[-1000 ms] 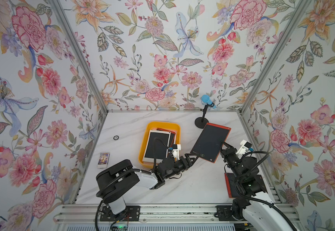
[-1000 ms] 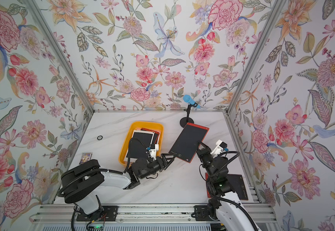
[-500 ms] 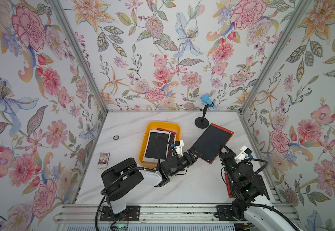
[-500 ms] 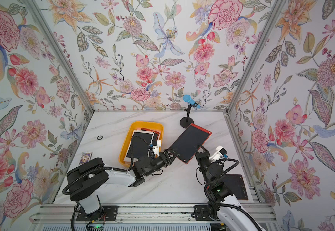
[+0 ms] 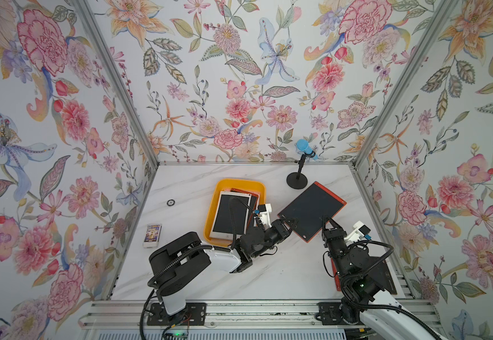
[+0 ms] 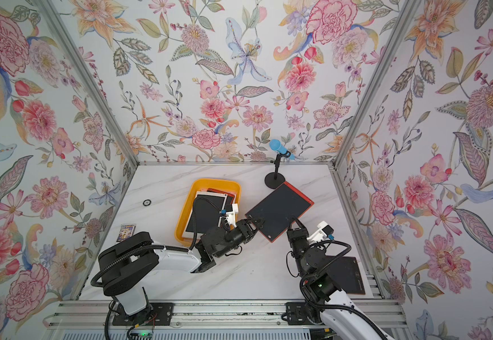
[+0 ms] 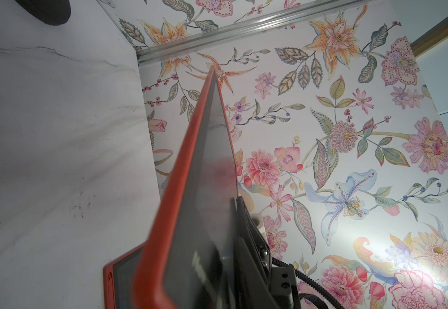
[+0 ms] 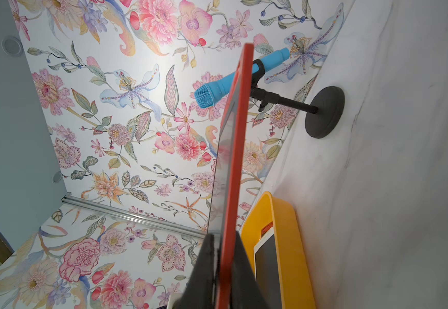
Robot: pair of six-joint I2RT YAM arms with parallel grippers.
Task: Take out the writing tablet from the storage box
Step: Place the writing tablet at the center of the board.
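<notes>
Writing tablet | I hold it aloft, right of storage box | left jaws clench near short edge, right jaws adjoining long edge

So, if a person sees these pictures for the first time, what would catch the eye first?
First the red-framed writing tablet, raised above the table to the right of the yellow storage box and gripped by the left hand and the right hand. Then the loud floral wallpaper on all the walls, and the blue microphone on its black stand at the back of the table.
</notes>
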